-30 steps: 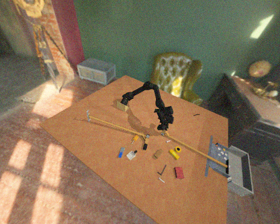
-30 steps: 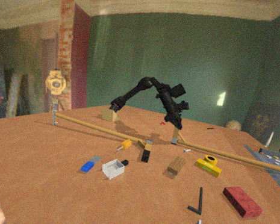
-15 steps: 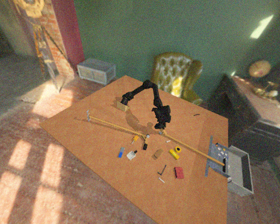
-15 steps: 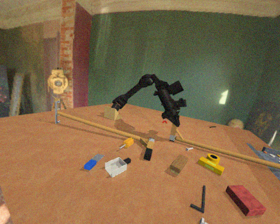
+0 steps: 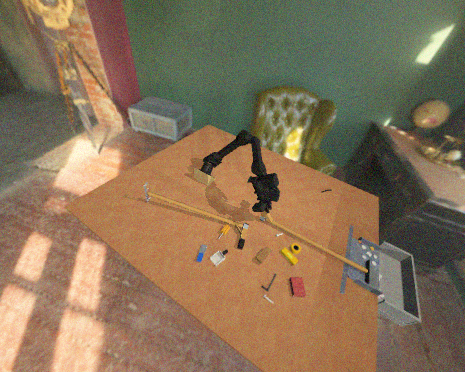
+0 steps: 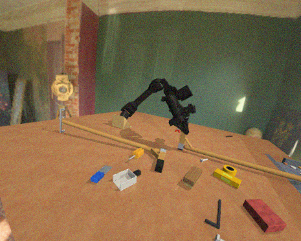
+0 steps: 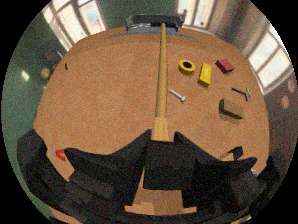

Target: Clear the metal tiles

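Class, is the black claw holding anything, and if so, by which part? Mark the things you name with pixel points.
Yes: the black claw [image 5: 264, 209] [image 6: 184, 131] holds the long wooden scraper [image 5: 316, 244] [image 6: 248, 166] [image 7: 162, 80] by the grip at its near end, opposite the blade.

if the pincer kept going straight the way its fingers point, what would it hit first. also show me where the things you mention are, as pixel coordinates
Probably the tabletop [image 5: 304, 320] [image 6: 171, 220] [image 7: 100, 100], just below the pincer [image 5: 264, 214] [image 6: 184, 133]; the scraper's handle [image 5: 311, 238] [image 6: 235, 160] [image 7: 162, 75] is already clamped in it. Exact depth is unclear.
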`<state>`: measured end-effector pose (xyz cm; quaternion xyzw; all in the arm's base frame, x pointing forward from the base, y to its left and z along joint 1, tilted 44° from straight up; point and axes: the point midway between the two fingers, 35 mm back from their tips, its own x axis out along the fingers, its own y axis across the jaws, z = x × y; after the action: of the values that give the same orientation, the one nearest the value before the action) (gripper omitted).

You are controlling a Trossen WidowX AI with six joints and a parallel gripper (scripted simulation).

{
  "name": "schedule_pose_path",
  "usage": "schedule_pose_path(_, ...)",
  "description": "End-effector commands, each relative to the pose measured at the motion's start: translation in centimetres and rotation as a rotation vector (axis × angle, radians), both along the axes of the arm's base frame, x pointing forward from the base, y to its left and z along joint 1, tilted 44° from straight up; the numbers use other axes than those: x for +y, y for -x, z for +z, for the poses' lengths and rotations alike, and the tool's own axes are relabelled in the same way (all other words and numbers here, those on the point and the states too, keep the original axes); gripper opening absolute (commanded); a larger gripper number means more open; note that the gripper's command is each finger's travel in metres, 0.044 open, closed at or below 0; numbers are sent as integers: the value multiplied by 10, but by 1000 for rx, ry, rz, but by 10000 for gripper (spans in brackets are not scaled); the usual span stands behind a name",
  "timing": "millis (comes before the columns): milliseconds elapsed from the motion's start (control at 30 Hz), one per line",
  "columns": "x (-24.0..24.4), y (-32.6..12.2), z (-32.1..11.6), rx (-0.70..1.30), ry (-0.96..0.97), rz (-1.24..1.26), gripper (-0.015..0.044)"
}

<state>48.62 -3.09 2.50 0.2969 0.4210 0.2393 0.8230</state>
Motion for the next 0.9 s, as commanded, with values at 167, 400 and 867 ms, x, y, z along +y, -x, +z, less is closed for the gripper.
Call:
schedule_pose_path(167,-10,13,5,-14,7,-12,0)
schedule_pose_path(400,-13,24,4,-13,8,-12,0)
schedule_pose_path(867,-18,46,1,-12,8,-13,0)
